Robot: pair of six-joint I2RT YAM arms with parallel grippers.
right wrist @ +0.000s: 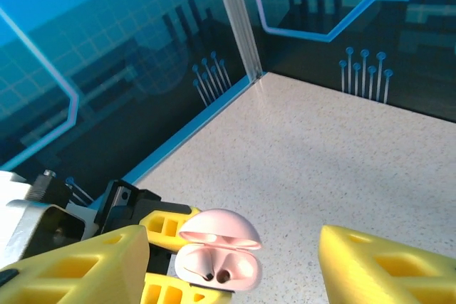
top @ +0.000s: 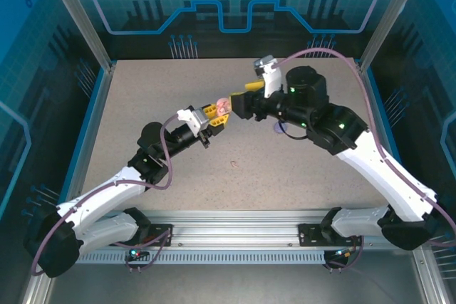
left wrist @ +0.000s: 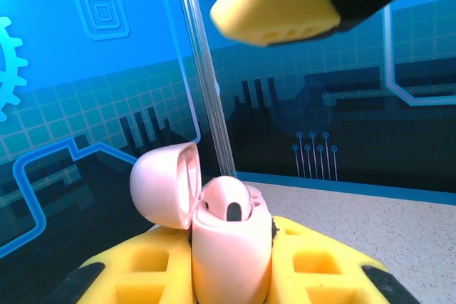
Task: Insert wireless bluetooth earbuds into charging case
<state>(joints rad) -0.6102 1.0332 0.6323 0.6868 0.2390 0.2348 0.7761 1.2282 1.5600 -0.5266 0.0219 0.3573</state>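
Observation:
My left gripper [top: 214,115] is shut on an open pale pink charging case [top: 223,106] and holds it up above the table. In the left wrist view the case body [left wrist: 231,250] stands between the yellow fingers [left wrist: 142,272], with its lid [left wrist: 164,184] swung open to the left. A pale pink earbud [left wrist: 229,204] sits in the case. My right gripper [top: 239,99] hovers close over the case, open and holding nothing. In the right wrist view the case [right wrist: 217,261] lies between and beyond my spread right fingers [right wrist: 385,265].
A tiny pale item [top: 233,165] lies on the speckled table in front of the grippers. A lavender object [top: 283,130] peeks out from under the right arm. Blue enclosure walls [right wrist: 214,97] close off the back and sides.

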